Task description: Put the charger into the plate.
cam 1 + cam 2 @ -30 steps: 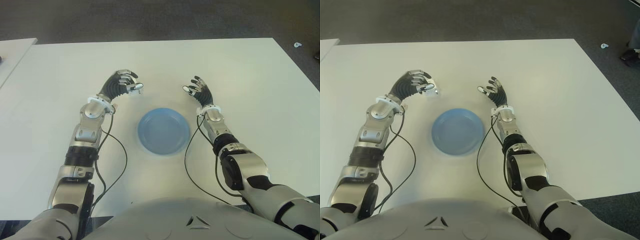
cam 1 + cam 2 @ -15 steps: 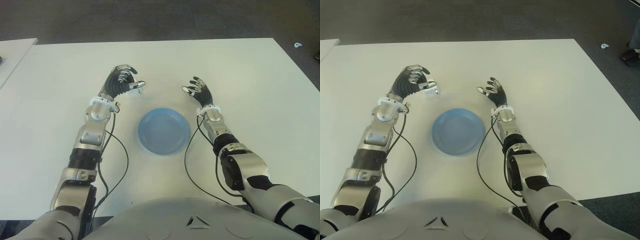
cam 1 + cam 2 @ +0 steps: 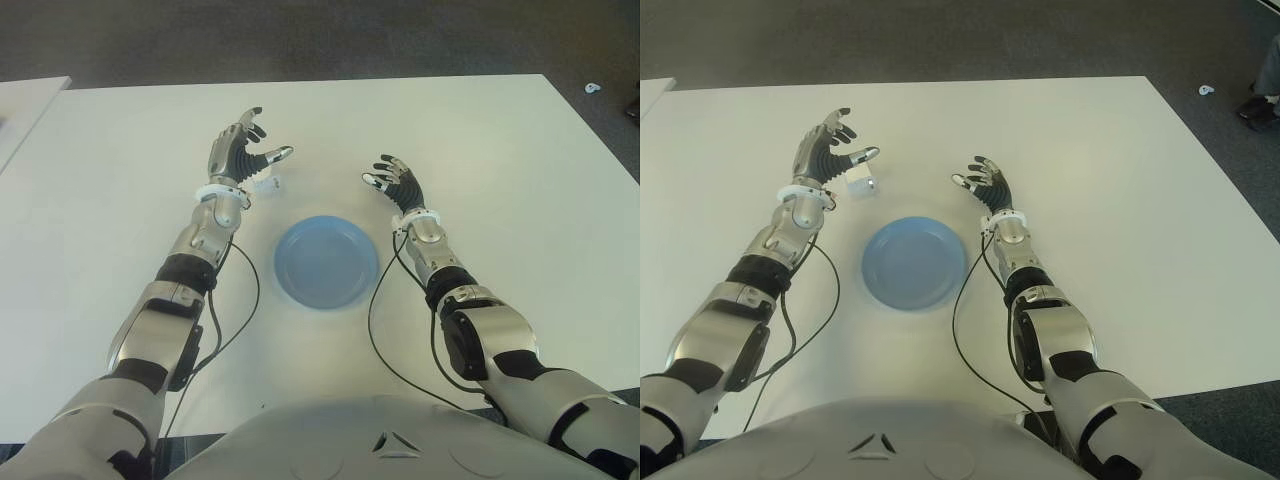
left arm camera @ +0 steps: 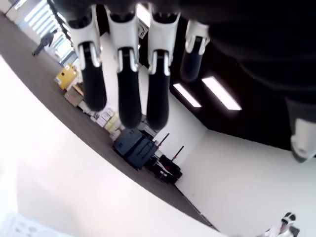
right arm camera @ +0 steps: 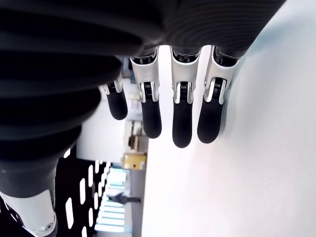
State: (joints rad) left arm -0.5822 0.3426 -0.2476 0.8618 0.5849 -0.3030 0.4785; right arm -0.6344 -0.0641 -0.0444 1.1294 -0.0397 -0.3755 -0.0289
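Charger (image 3: 861,182) lay on the white table (image 3: 1120,200), upper left of the frame, just beyond the blue plate (image 3: 914,264) and outside it. I judged it a small, rigid, light white cube with smooth faces, likely slippery; best pinched across two opposite flat sides. Left hand (image 3: 240,152) stood raised just beside it, palm facing right, fingers partly open and bent, grasping nothing. Right hand (image 3: 396,183) showed right of the plate, upper centre, fingers loosely extended and empty, close over the table in its wrist view.
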